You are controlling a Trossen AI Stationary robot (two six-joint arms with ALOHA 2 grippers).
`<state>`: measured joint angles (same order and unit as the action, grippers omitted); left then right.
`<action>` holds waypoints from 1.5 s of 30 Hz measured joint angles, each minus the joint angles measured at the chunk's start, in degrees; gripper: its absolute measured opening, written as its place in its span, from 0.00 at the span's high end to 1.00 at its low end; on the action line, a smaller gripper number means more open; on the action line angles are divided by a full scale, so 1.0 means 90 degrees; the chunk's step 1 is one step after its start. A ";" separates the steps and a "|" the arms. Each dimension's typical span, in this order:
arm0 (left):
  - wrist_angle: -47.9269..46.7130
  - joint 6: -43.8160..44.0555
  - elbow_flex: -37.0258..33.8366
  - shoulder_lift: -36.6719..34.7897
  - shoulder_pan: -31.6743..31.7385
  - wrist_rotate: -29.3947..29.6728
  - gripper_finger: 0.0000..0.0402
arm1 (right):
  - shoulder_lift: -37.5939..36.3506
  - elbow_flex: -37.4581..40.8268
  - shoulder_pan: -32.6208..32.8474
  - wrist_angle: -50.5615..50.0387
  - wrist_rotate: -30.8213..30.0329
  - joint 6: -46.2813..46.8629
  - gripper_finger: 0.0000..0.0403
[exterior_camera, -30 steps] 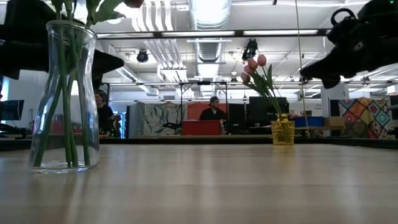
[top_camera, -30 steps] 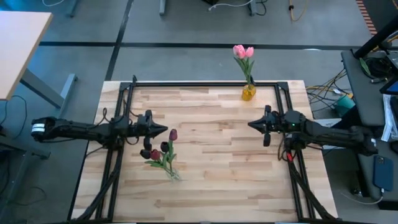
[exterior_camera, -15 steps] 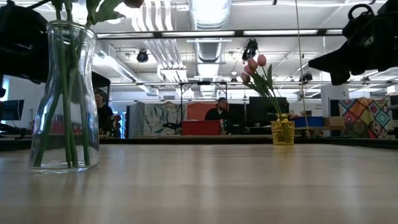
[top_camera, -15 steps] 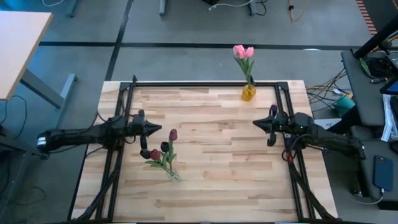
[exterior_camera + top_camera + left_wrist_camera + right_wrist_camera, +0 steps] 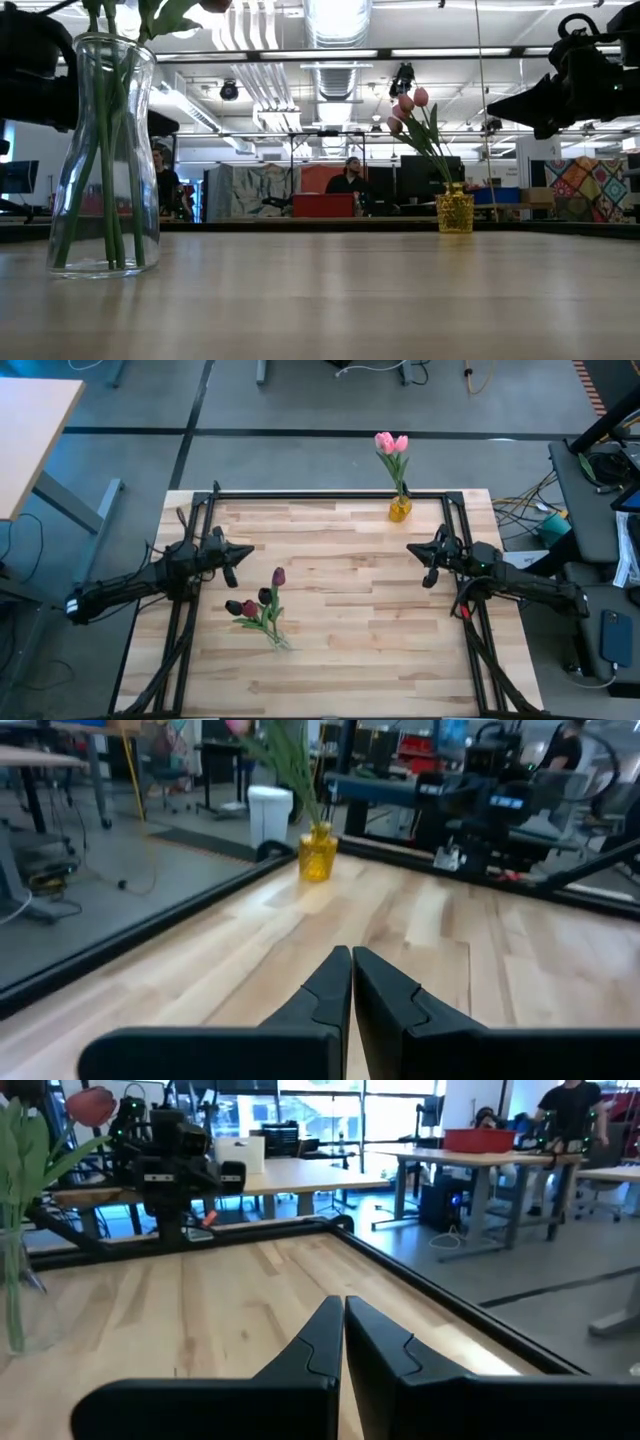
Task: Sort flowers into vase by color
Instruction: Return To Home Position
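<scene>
Two vases [image 5: 102, 150], three pink tulips [image 5: 405, 102], four dark tulips [image 5: 278, 575]

Arms: 2, matte black; the left arm [image 5: 130, 582] and right arm [image 5: 530, 585] are slim tubes joined by bulkier rounded housings.
Gripper shape: the left gripper [image 5: 247, 551] and right gripper [image 5: 411, 550] are black and narrow to a point.
Fingers: 2 per gripper, dark and wedge-shaped with stepped inner edges; the left fingers [image 5: 325, 988] and right fingers [image 5: 318, 1335] look alike.
Finger mount: a wide dark crossbar [image 5: 210, 1055] with rounded ends sits under each pair.
Marking: a pale band [image 5: 72, 604] near the left arm's outer end.
Cables: thin black cables [image 5: 160, 550] loop beside the arms, and a reddish cable [image 5: 462, 607] runs by the right arm.
</scene>
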<state>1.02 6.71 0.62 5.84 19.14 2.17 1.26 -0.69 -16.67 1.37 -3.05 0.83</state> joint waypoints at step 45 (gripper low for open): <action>-0.0020 0.0210 0.0090 0.0934 0.0016 0.0024 1.00 | 0.0080 0.0007 0.0000 -0.0022 0.0000 -0.0096 0.98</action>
<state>0.84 8.60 1.43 14.24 19.29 2.39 1.98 -0.62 -16.67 1.17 -3.05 -0.03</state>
